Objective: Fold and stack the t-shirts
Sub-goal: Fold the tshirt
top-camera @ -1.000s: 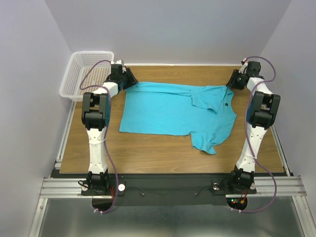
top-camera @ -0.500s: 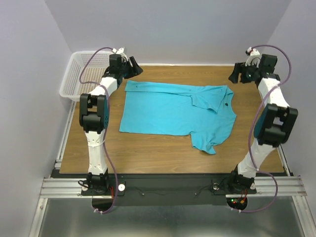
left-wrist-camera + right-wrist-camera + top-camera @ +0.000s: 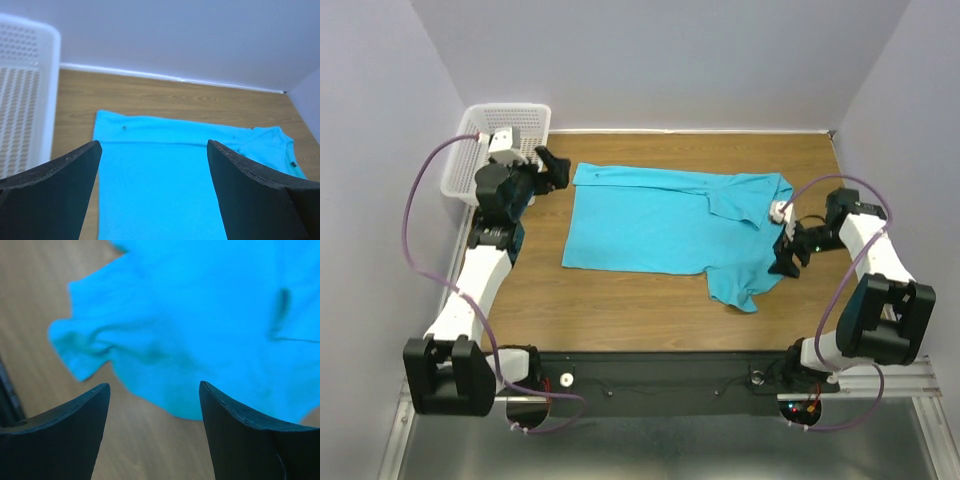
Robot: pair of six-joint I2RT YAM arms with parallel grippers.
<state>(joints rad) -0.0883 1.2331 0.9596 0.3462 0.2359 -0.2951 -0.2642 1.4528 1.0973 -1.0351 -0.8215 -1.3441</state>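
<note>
Across the middle of the wooden desk lies the plain turquoise short-sleeved cloth t-shirt, mostly flat, one sleeve rumpled at its near right corner. Just beside the shirt's far left corner hovers the left pincer, released and empty. At the shirt's right edge the right pincer gapes, holding nothing. A white plastic mesh basket sits left of the shirt.

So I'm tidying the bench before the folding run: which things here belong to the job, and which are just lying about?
Belongs to the job:
turquoise t-shirt
left claw, open
right claw, open

Just lying about:
white mesh basket
</note>
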